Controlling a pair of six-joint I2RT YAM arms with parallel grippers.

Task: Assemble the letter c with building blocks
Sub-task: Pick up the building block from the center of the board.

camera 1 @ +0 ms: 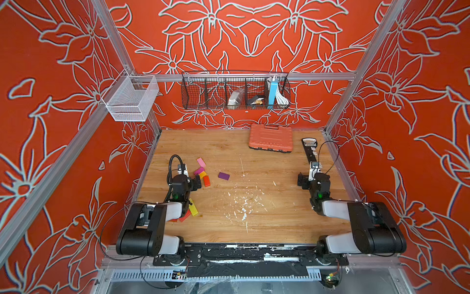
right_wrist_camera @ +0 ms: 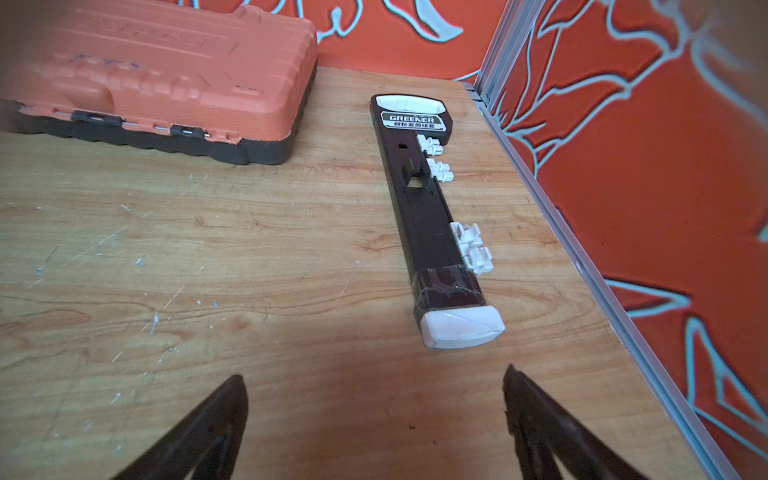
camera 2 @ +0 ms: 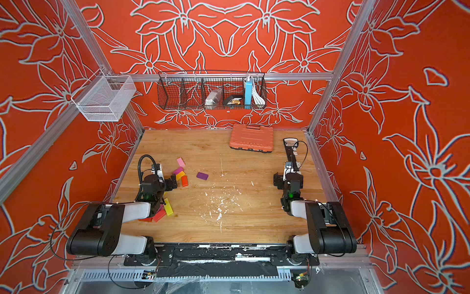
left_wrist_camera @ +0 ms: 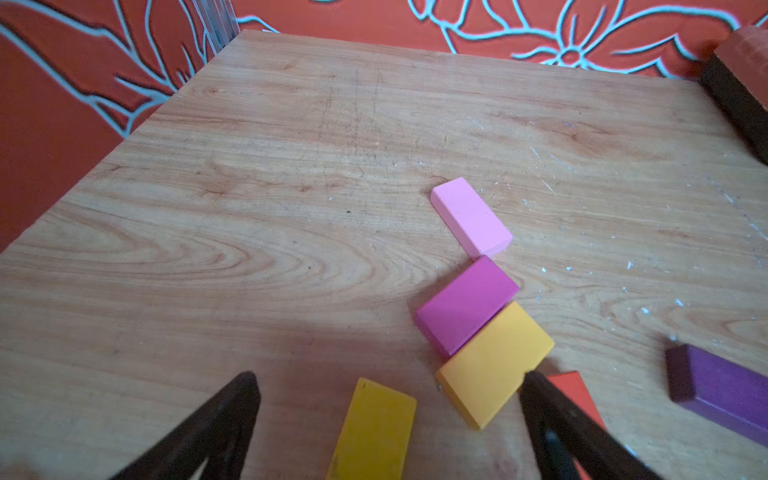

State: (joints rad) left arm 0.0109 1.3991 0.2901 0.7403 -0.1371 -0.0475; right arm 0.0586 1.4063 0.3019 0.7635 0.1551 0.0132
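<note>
Both pairs of jaws are spread wide and grasp nothing. Between the jaws of the left gripper I see only the wood of the table, one yellow block and part of the orange-yellow block. Between those of the right gripper there is bare wood.

The building blocks all lie in the left middle part of both top views, on the side of the left arm. Just past the left gripper, a loose chain runs toward the upper part of the frame:
- the red-orange block;
- the orange-yellow block;
- the magenta block, which touches the orange-yellow one along a long side;
- the pink block, close to the corner of the magenta one.

The purple block lies alone, to the right of the chain. Lower in the frame, a yellow bar and a red block lie beside the left forearm and are partly hidden by it. No shape of a C is formed yet, so I judge the work to be at its beginning.

The coming move depends on the yellow block in the left wrist view. It lies directly ahead, between the two fingers. Its long axis runs nearly along the direction in which the gripper points, only a little tilted. The jaws would therefore close across its short width, which seems suitable to me. How high the fingers are above it I cannot tell. One fingertip appears over a corner of the orange-yellow block, but contact is not clear. A straight descent may push that block.

The right gripper is in the right middle of the top views, well apart from every block. It faces the black socket rail and the orange tool case. The left arm is clearly the nearer one.
</note>
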